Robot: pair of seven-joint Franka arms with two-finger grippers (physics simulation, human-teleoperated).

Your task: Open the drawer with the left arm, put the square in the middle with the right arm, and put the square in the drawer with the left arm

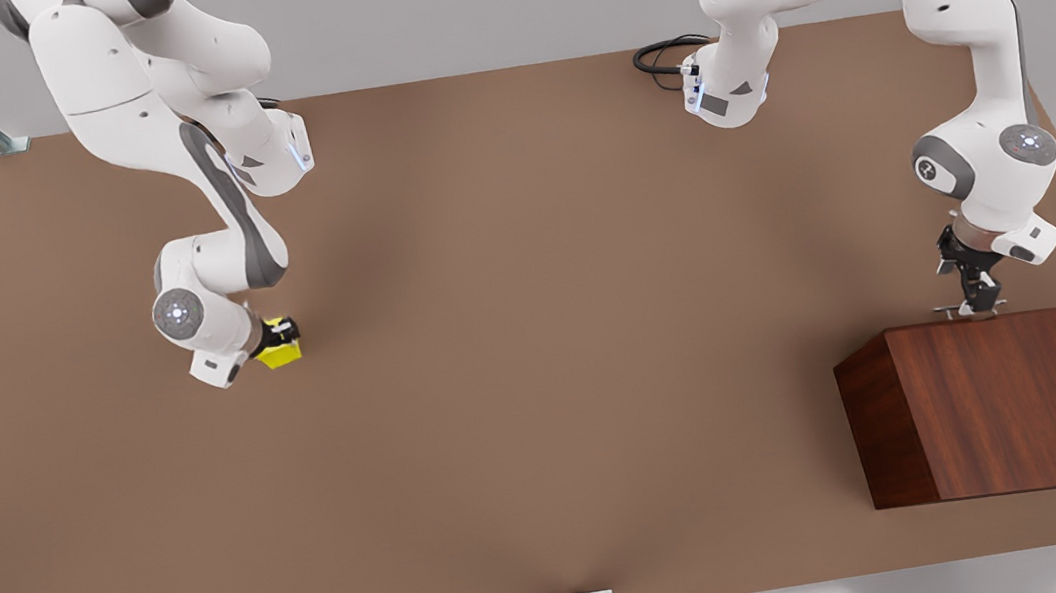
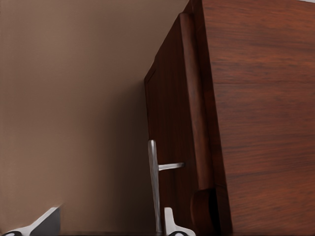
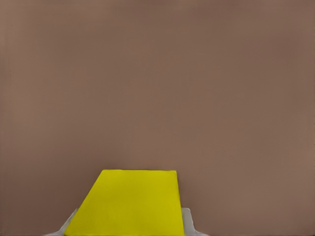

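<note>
Square gripped in right hand; left hand open around drawer handle.

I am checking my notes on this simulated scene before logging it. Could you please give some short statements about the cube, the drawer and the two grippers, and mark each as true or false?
1. The small bright yellow cube sits between the right gripper fingers. True.
2. The dark reddish-brown wooden drawer is pulled far out of the large wooden box. False: its front lies close against the box.
3. The left gripper is at the thin silver bar handle. True.
4. The cube lies inside the drawer. False: it is at the front view's left, far from the box.
</note>
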